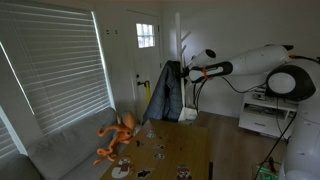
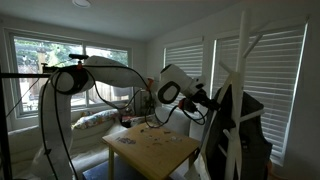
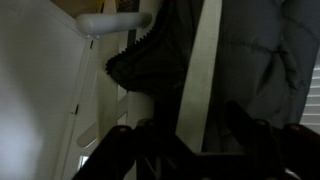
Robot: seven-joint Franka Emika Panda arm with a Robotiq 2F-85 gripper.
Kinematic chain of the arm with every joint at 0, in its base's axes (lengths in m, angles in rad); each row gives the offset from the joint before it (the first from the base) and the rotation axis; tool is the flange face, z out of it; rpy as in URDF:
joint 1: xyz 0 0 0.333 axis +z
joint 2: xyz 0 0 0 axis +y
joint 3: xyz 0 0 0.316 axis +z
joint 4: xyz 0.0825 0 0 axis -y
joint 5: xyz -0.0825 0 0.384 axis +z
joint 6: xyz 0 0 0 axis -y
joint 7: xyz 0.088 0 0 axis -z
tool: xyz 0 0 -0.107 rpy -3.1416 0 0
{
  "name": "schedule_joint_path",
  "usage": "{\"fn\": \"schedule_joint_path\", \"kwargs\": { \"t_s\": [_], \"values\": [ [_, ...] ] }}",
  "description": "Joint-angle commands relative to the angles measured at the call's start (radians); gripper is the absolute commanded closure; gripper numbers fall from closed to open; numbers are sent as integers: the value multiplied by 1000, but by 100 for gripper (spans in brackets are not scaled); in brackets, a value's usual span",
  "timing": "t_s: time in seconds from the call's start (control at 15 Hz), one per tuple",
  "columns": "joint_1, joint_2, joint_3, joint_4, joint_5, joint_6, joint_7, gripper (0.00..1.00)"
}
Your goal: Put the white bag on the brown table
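Note:
A white strap point(image 3: 195, 70) hangs straight down in the wrist view, in front of a dark jacket point(image 3: 150, 60) and a grey coat point(image 3: 280, 60); the body of the white bag is not clearly shown. White straps also cross the dark coat on the coat rack in an exterior view point(image 2: 233, 125). My gripper point(image 3: 180, 128) is open, with one dark finger on each side of the strap. It is at the rack in both exterior views point(image 1: 190, 72) point(image 2: 207, 100). The brown table point(image 2: 160, 150) point(image 1: 175, 150) stands below and beside the rack.
The white coat rack point(image 2: 243, 60) has a peg point(image 3: 115, 20) near my gripper. Small items are scattered on the table. An orange octopus toy point(image 1: 118, 135) lies on the grey sofa point(image 1: 60, 150). A white door point(image 1: 140, 60) and window blinds point(image 1: 50, 60) are behind.

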Motion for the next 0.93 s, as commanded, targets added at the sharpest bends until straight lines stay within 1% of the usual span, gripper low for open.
{"fn": "schedule_joint_path", "kwargs": {
  "t_s": [0.0, 0.13, 0.33, 0.47, 0.87],
  "values": [
    [-3, 29, 11, 42, 63, 11, -32, 64],
    [-3, 29, 14, 48, 71, 9, -35, 78],
    [-3, 18, 11, 43, 54, 10, -24, 98],
    [-13, 4, 15, 35, 28, 9, -6, 100],
    [-20, -47, -6, 23, -32, 21, 19, 99]
  ]
}}
